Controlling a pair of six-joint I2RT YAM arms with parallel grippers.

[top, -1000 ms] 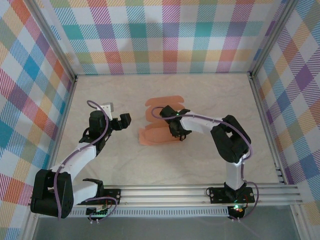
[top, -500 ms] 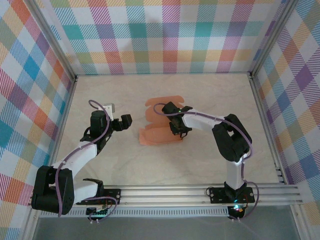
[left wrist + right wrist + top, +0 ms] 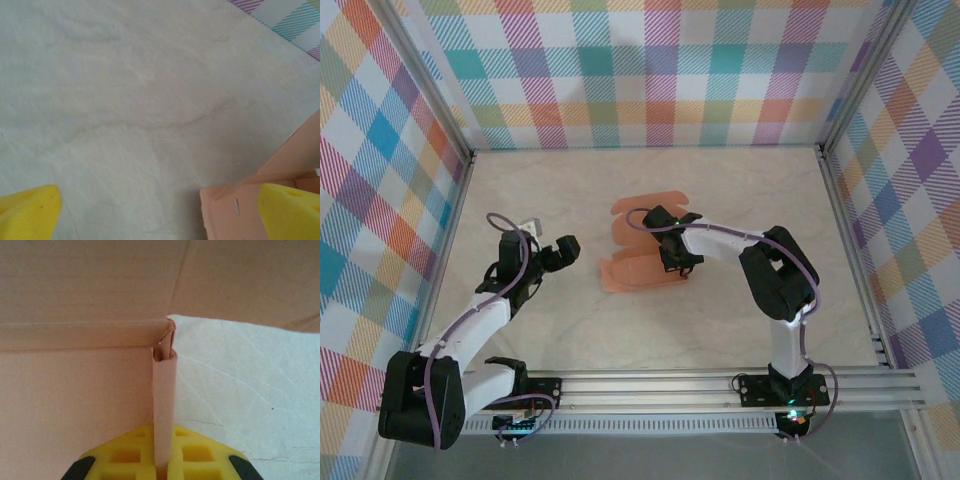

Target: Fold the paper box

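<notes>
Paper box (image 3: pixel 75 395) flap, clamped in closed right end effector (image 3: pixel 162 466)

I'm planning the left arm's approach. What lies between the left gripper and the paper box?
Nothing: in the top view the stretch of table between the open left gripper and the paper box is bare.

The paper box (image 3: pixel 630 272) is thin salmon card, matt and smooth, its creases soft and a little crushed where a folded flap sits between the pads (image 3: pixel 125 456) of the right gripper (image 3: pixel 162 465); those pads are bright yellow, rubbery-looking, moulded in a waffle grid. The table (image 3: pixel 620 180) has a pale, smooth, matt top with faint veins like marble or light wood. Along its near edge run ribbed bare-metal rails (image 3: pixel 670 385). The walls (image 3: pixel 650 70) look like checked printed cloth.
</notes>
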